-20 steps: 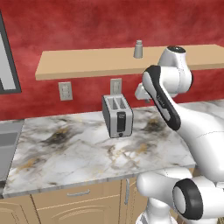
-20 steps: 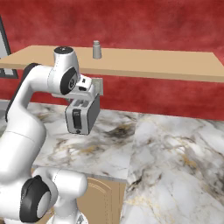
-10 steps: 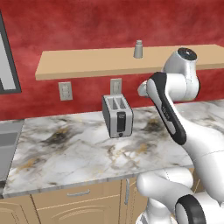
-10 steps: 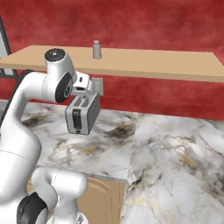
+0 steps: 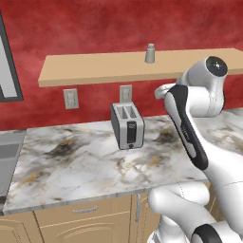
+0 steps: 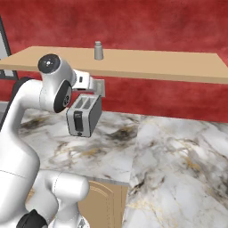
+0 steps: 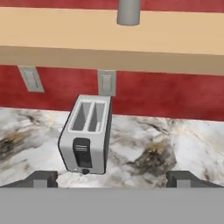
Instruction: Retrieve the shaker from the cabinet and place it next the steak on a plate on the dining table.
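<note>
A grey shaker (image 5: 150, 53) is standing upright on the wooden cabinet shelf (image 5: 95, 69) — the gripper (image 7: 112, 178), fingers spread wide and empty, is hovering below, facing a silver toaster (image 7: 85, 134).

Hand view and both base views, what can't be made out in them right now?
- Small grey metal shaker: hand view's top edge cuts off its cap.
- Tool: fingertips barely rise into the hand view; wide apart, nothing between.
- Silver two-slot toaster: right base view, arm overlaps its left edge.
</note>
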You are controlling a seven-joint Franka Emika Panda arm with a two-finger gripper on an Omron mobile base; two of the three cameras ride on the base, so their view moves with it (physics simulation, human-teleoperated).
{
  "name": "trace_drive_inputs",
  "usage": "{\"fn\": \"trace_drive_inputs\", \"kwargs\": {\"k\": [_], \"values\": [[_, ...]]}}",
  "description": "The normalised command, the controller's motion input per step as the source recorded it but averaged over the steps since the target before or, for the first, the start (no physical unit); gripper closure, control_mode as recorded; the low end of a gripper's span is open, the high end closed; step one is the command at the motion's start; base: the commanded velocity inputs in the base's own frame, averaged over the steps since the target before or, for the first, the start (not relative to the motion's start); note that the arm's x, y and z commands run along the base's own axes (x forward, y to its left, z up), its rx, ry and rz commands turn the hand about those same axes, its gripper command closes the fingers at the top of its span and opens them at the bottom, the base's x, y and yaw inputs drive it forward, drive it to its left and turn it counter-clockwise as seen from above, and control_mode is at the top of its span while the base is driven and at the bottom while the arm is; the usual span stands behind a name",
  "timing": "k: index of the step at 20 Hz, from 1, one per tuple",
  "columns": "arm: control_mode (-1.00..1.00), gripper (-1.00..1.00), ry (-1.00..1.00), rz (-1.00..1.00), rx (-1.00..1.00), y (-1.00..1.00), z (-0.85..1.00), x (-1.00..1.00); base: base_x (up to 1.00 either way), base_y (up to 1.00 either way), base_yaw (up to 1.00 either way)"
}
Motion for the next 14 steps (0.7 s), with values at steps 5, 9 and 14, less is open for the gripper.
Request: {"fn": "trace_drive_inputs", "kwargs": {"k": [5,9,14], "values": [[-1.0,-1.0,-0.15,0.0,0.0,-0.02,0.5,0.0,0.0,0.0,0.0],[-1.0,-1.0,-0.13,0.0,-0.01,0.0,0.42,0.0,0.0,0.0,0.0],[-1.0,-1.0,-0.1,-0.03,-0.01,0.0,0.36,0.02,0.0,0.0,0.0]]}}
